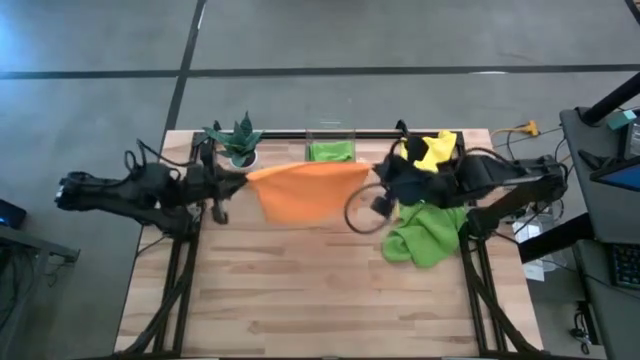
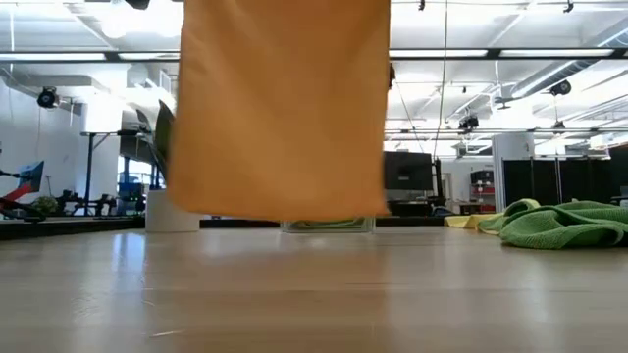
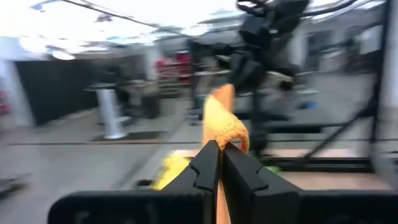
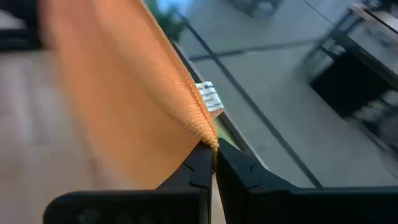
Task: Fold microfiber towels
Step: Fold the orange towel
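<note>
An orange towel [image 1: 310, 192] hangs spread between my two grippers above the far half of the table; in the low view its lower edge [image 2: 285, 211] hangs clear of the tabletop. My left gripper [image 1: 243, 180] is shut on its left upper corner and my right gripper [image 1: 378, 172] on its right upper corner. A lime green towel [image 1: 425, 235] lies crumpled on the table at the right. A yellow towel [image 1: 436, 148] lies bunched at the far right, partly under my right arm. Another green towel [image 1: 330, 151] lies in the bin at the far edge. My left gripper pinches the orange towel's upper left corner [image 3: 229, 135] between its two fingers, coming level from the table's left side. The cloth bunches just beyond the fingertips [image 3: 208, 155] and runs away toward my right arm. My right gripper pinches the orange towel's upper right corner [image 4: 210, 142] at the hemmed edge, between its two fingers, coming slanted downward from the table's right side. A white label [image 4: 210, 97] sits on the edge close by. The towel hangs below the hold.
A small potted plant [image 1: 238, 142] stands at the far left, just behind my left gripper. A clear bin [image 1: 331, 140] stands at the far edge's middle. A black cable loop [image 1: 365, 212] hangs by my right gripper. The near half of the table [image 1: 320, 300] is bare wood.
</note>
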Available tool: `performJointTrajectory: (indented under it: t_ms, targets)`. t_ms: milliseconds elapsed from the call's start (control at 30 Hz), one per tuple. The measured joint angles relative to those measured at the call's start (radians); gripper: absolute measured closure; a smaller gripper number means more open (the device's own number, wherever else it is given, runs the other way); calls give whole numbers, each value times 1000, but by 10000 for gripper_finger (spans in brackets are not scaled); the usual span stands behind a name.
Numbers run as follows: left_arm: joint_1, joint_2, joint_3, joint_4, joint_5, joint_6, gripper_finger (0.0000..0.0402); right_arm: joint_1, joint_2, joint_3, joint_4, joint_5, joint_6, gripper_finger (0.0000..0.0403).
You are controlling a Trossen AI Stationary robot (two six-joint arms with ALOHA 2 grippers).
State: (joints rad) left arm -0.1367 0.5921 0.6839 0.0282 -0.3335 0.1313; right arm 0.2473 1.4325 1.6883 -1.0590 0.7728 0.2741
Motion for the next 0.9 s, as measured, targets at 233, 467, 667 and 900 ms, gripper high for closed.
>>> performJointTrajectory:
  t_ms: [233, 467, 667, 900]
  targets:
    - [-177, 96, -82, -183, 90, -259, 401, 267, 114, -132, 13, 27, 265, 394]
    - [-330, 269, -238, -71, 111, -383, 401, 412, 267, -269, 16, 54, 554, 394]
    - [-364, 383, -285, 72, 249, -449, 401, 435, 320, -278, 154, -60, 584, 394]
    - [-364, 424, -265, 156, 362, -470, 401, 447, 329, -303, 308, -181, 573, 394]
